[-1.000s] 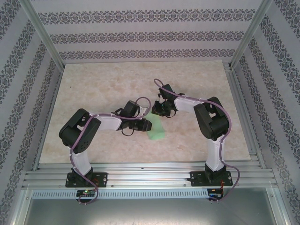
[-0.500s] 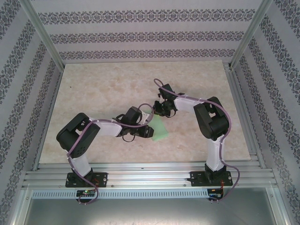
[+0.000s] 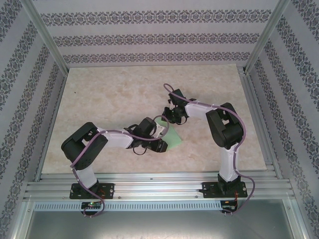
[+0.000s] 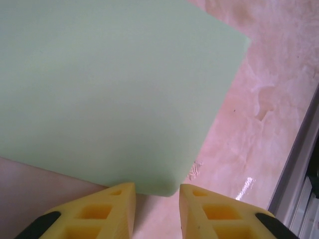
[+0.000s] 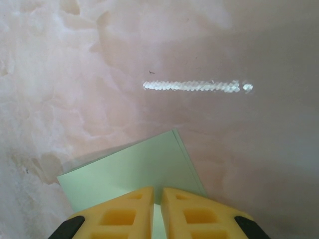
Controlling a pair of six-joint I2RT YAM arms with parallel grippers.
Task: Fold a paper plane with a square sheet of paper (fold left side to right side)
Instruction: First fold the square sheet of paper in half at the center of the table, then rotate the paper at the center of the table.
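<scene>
Both arms bend inward to the folded green sheet [image 3: 173, 137] at the table [image 3: 99, 99] centre. Left gripper [image 4: 157, 186], at its 7 o'clock corner, stands part-open and empty; right gripper [image 5: 157, 190], at 12 o'clock, is nearly closed over its edge

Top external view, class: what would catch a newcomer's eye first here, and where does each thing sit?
The light green paper stands out against the pale marbled table, lying near its middle. Both arms bend inward to meet over it. The left gripper is open at one edge of the paper, and the right gripper has its fingers nearly together at the opposite end.
</scene>
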